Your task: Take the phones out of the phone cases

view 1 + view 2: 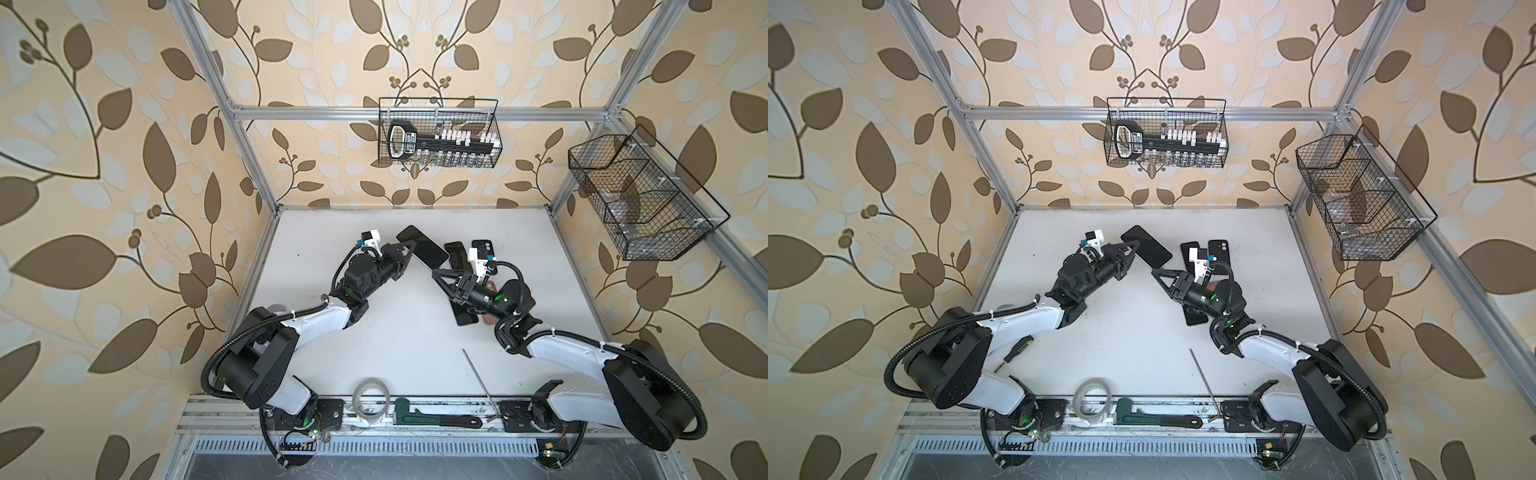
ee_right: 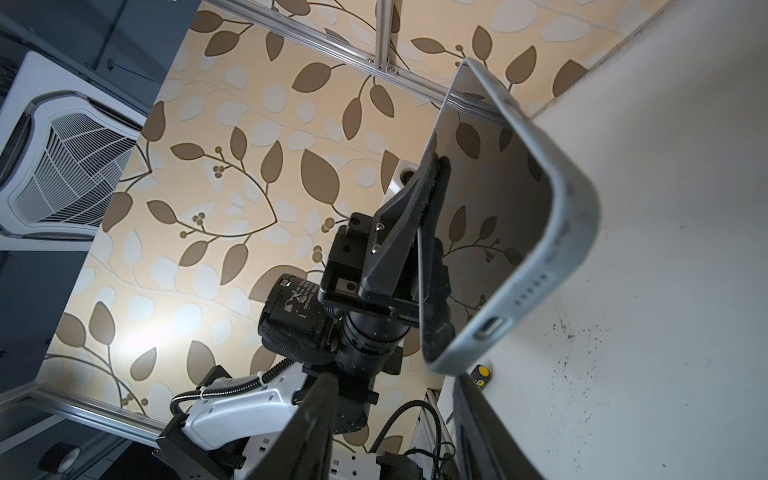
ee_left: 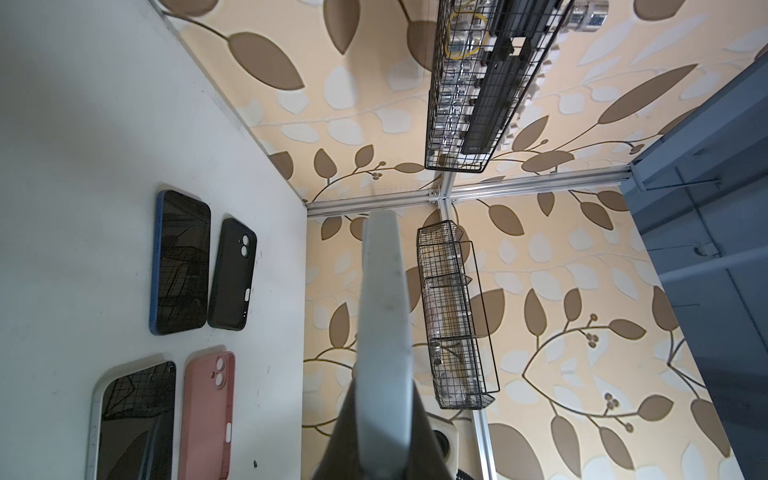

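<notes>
A phone (image 2: pixel 490 199) with a dark, mirror-like screen sits inside a pale grey phone case (image 2: pixel 561 232). It is held off the table, tilted on edge, in both top views (image 1: pixel 424 249) (image 1: pixel 1148 249). My left gripper (image 1: pixel 409 249) (image 3: pixel 384 415) is shut on it, one finger on the screen and one on the back. In the left wrist view only the case edge (image 3: pixel 384 324) shows. My right gripper (image 1: pixel 436 274) (image 2: pixel 395 378) is open. The cased phone's lower corner hangs just beyond its fingertips, not touching them.
On the table by the right arm lie a blue-edged phone (image 3: pixel 180 262), a black case (image 3: pixel 232 274), a pink case (image 3: pixel 208 415) and a white-edged phone (image 3: pixel 133 419). Near the front edge are a tape roll (image 1: pixel 371 401), wrench (image 1: pixel 436 417), metal rod (image 1: pixel 480 382) and screwdriver (image 1: pixel 1015 349). Wire baskets (image 1: pixel 438 133) (image 1: pixel 636 195) hang above.
</notes>
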`<action>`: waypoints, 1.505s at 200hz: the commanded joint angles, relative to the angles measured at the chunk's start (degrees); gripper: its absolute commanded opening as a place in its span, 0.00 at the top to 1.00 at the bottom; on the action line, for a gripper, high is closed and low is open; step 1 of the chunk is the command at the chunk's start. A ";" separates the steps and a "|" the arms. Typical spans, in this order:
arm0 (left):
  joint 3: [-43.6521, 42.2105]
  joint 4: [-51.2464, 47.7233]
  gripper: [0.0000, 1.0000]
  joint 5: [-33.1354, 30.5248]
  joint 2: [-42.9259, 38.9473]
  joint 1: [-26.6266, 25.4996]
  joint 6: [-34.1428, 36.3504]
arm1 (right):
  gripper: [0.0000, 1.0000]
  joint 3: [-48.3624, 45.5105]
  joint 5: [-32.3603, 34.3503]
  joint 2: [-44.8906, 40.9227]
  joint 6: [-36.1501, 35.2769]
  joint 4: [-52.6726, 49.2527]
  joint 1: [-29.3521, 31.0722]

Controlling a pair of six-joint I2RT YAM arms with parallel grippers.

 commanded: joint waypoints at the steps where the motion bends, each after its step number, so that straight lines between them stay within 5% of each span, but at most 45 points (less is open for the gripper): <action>1: 2.43 8.77 1.00 1.12 -0.79 -0.67 1.23 | 0.57 1.92 -1.40 2.44 2.63 4.50 -0.11; 218: 1.82 4.12 1.00 0.27 -4.90 -0.79 1.77 | 0.86 3.53 -2.33 12.05 6.10 16.21 1.11; 301: 1.94 2.54 1.00 -0.36 -4.83 -0.75 1.77 | 0.78 3.35 -1.88 9.91 3.73 13.31 1.56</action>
